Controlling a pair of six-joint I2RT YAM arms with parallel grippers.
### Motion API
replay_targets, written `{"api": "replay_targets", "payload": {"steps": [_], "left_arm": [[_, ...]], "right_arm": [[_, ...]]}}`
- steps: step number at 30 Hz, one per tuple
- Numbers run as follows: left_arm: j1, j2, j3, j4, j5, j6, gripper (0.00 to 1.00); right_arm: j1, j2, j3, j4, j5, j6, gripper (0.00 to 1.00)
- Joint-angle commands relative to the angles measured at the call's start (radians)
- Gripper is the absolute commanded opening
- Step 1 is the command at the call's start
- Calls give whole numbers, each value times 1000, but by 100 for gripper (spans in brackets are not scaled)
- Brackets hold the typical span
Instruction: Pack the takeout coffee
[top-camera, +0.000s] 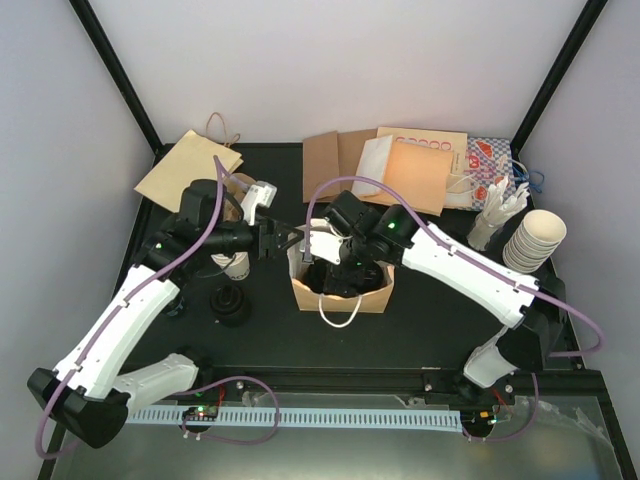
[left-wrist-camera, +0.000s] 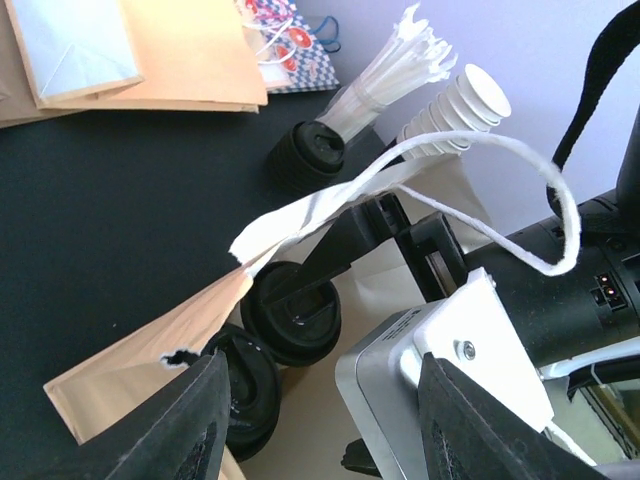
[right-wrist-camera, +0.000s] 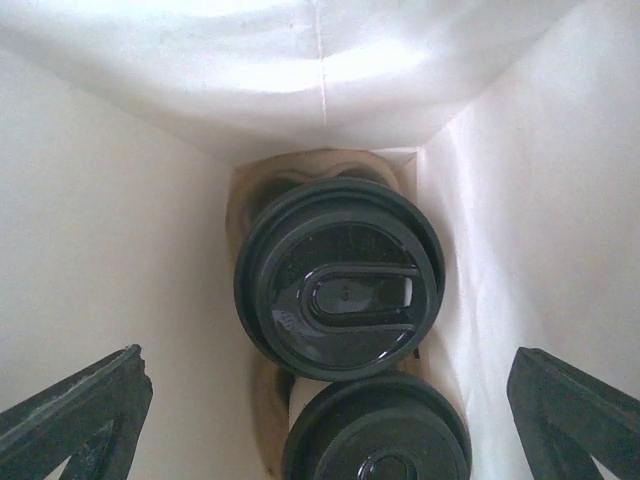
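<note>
1. Cups (right-wrist-camera: 340, 290), cream-white paper, round black plastic lids: two, side by side inside brown paper bag (top-camera: 370, 298).
2. Right gripper (right-wrist-camera: 328, 352): wide open above them.
3. Left gripper (top-camera: 283, 241): parted at bag rim.

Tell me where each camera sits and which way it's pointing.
Top external: above and behind the arm bases, looking down at the table, left arm, right arm and the paper bag.
Left wrist: at the bag's rim, looking in slantwise; its own fingers frame the bottom.
Right wrist: inside the bag, looking straight down; its own fingertips fill the bottom corners.
Both wrist views share the two lidded cups.
</note>
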Motion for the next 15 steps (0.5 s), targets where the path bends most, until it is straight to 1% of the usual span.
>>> {"api": "replay_targets", "payload": {"steps": [1, 9, 15], "left_arm": [[8, 11, -23, -186, -98, 21, 52], [7, -20, 5, -218, -108, 39, 53], [7, -53, -3, -224, -117, 46, 54]], "right_arm": [[-3, -130, 36, 168, -4, 56, 100], [-1, -158, 58, 169, 12, 82, 100], [-3, -148, 128, 105, -8, 93, 100]]}}
